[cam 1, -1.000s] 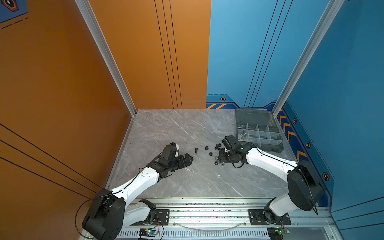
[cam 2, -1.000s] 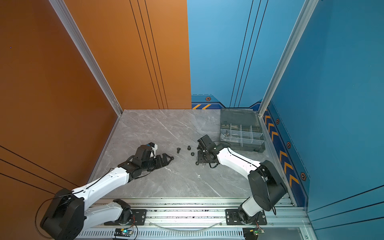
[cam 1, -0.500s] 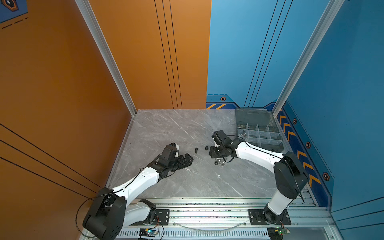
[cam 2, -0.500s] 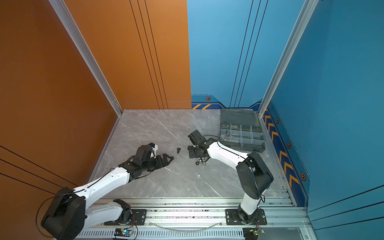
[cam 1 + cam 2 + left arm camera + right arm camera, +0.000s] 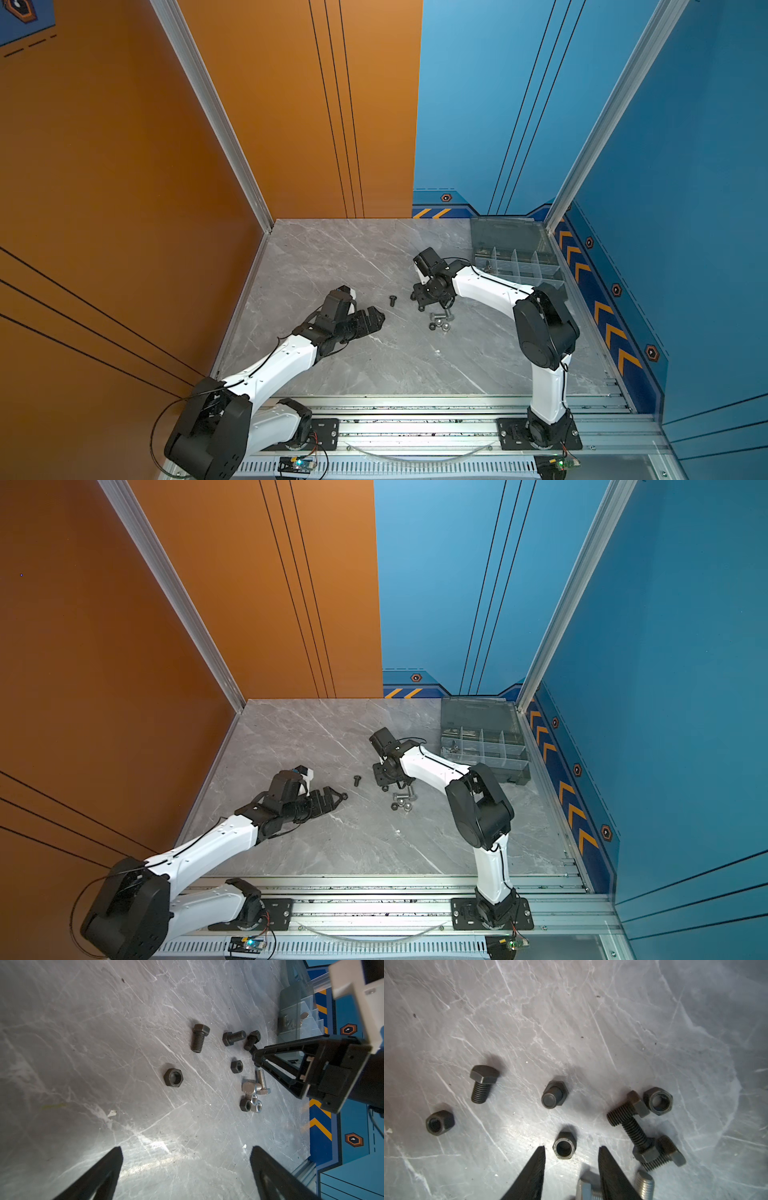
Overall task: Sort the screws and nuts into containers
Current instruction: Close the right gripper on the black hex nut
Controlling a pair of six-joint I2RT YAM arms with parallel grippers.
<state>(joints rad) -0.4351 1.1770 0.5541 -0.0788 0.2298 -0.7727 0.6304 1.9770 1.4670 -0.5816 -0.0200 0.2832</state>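
Observation:
Loose screws and nuts lie mid-table. My right gripper (image 5: pixel 572 1148) is open and points down at them. A black nut (image 5: pixel 564 1147) lies just past its tips, touching neither. Black screws (image 5: pixel 482 1082) (image 5: pixel 639 1138) and more black nuts (image 5: pixel 439 1123) (image 5: pixel 658 1101) lie around it. Two silver screws (image 5: pixel 644 1186) sit beside the fingers. In both top views this gripper (image 5: pixel 434 301) (image 5: pixel 392 779) hovers over the pile. My left gripper (image 5: pixel 187 1150) (image 5: pixel 380 318) is open and empty, low over bare table left of a lone black screw (image 5: pixel 392 300). The containers are compartments of a grey organiser box (image 5: pixel 511 235) (image 5: pixel 515 773).
A cluster of silver screws and nuts (image 5: pixel 440 322) (image 5: pixel 254 1103) lies just nearer than the right gripper. The organiser's lid lies open against the back right corner, and a wing nut (image 5: pixel 304 1015) rests in a compartment. Orange and blue walls close in the marble table (image 5: pixel 332 257).
My right arm has swung left from near the box to above the black hardware, and its jaws have narrowed. The left arm has not moved.

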